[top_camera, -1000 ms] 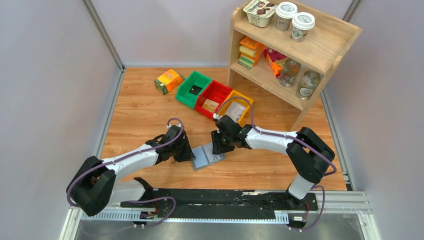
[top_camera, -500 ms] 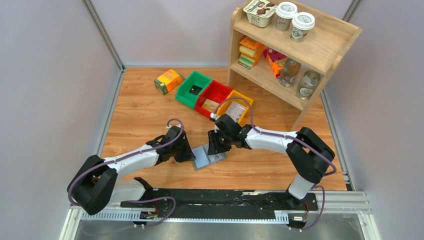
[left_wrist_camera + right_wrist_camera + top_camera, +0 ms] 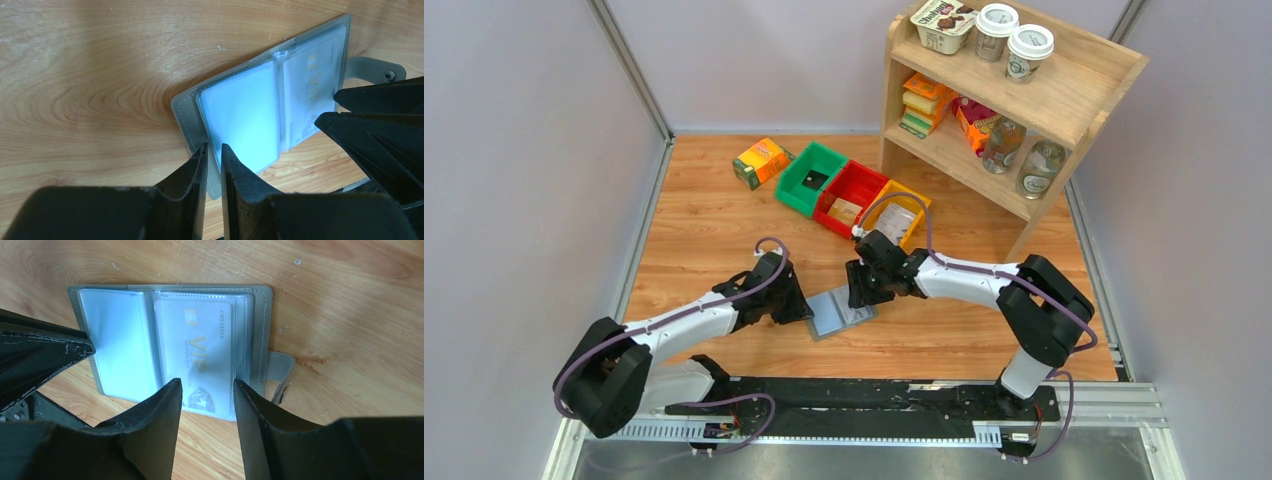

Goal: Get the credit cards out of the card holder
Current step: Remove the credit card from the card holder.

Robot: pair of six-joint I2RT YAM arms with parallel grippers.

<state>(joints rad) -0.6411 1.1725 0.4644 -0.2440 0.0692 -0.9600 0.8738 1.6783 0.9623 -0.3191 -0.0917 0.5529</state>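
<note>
The grey card holder (image 3: 839, 312) lies open on the wooden table between my two grippers, its snap tab (image 3: 280, 367) to the right. A pale card (image 3: 205, 350) with gold lettering sits in a clear pocket on its right half and also shows in the left wrist view (image 3: 315, 75). The left half shows an empty blue-grey pocket (image 3: 245, 115). My left gripper (image 3: 211, 148) is shut on the holder's left edge (image 3: 192, 112); it also shows in the top view (image 3: 802, 310). My right gripper (image 3: 207, 382) is open just off the card's near edge, shown in the top view (image 3: 859, 290).
Green (image 3: 810, 178), red (image 3: 851, 196) and yellow (image 3: 896, 218) bins stand in a row behind the holder, each with a small flat thing inside. An orange-green carton (image 3: 761, 161) lies at the back left. A wooden shelf (image 3: 1014, 100) with goods stands at the back right.
My right gripper shifted slightly left over the holder, then back a little. My left arm barely moved and stays at the holder's left edge.
</note>
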